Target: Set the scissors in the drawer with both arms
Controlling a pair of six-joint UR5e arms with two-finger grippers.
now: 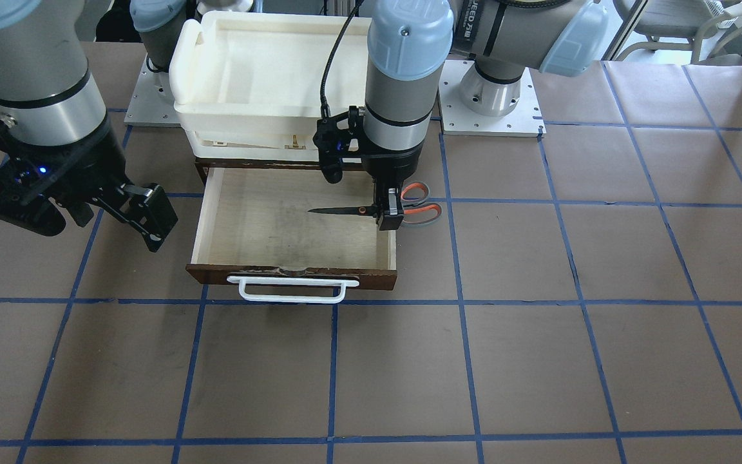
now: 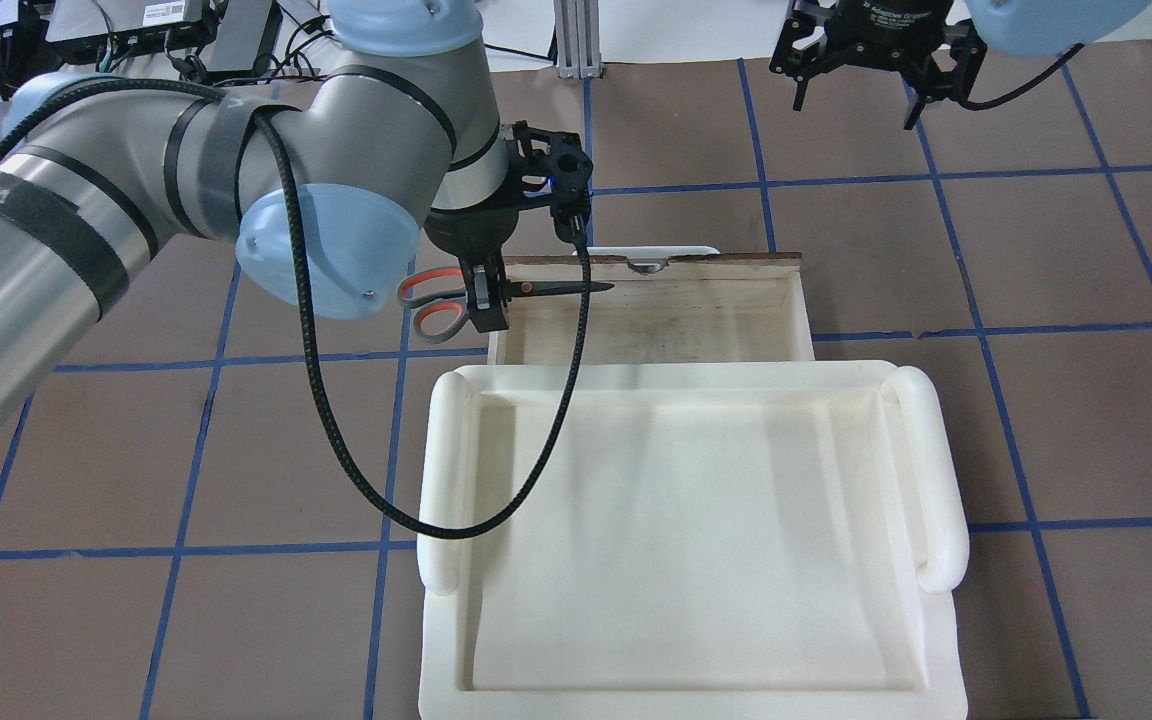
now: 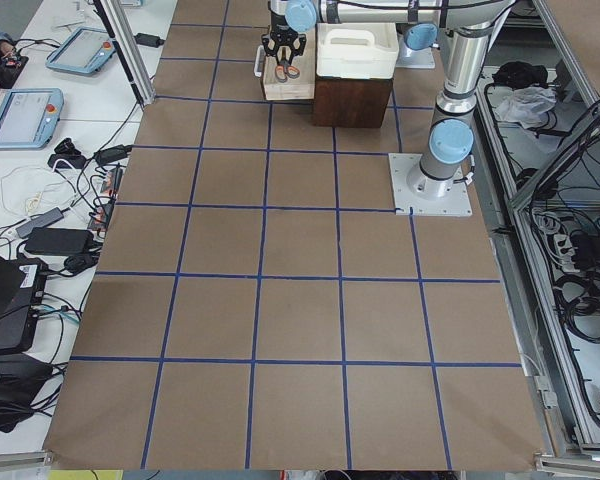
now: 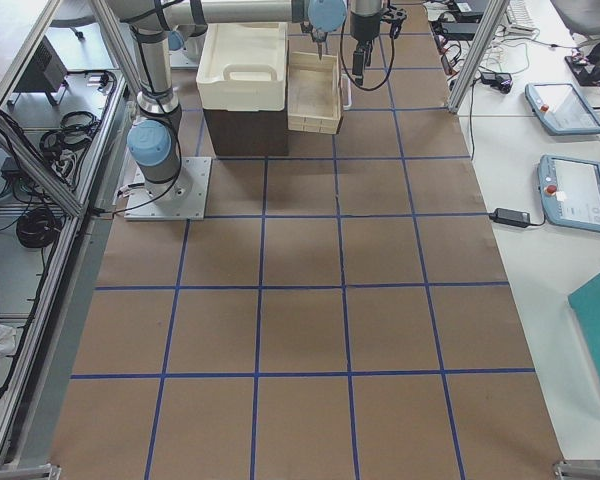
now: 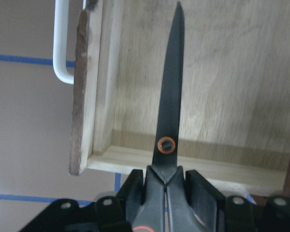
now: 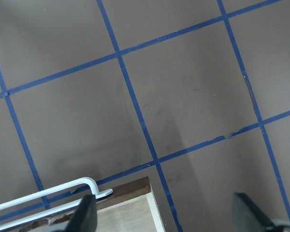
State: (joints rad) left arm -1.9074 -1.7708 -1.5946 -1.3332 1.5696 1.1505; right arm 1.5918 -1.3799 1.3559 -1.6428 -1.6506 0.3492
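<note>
The scissors are held level in my left gripper, which is shut on them just behind the pivot. Their dark blades reach over the open drawer. The orange-red handles stay outside its side wall. The overhead view shows the same scissors, left gripper and drawer. In the left wrist view the blades point along the pale drawer floor. My right gripper is open and empty, raised beside the drawer's other side. It looks down on the drawer's front corner and white handle.
A cream-white plastic tray sits on top of the dark cabinet behind the drawer. The brown table has a grid of blue tape lines. The arms' base plates stand beside the cabinet.
</note>
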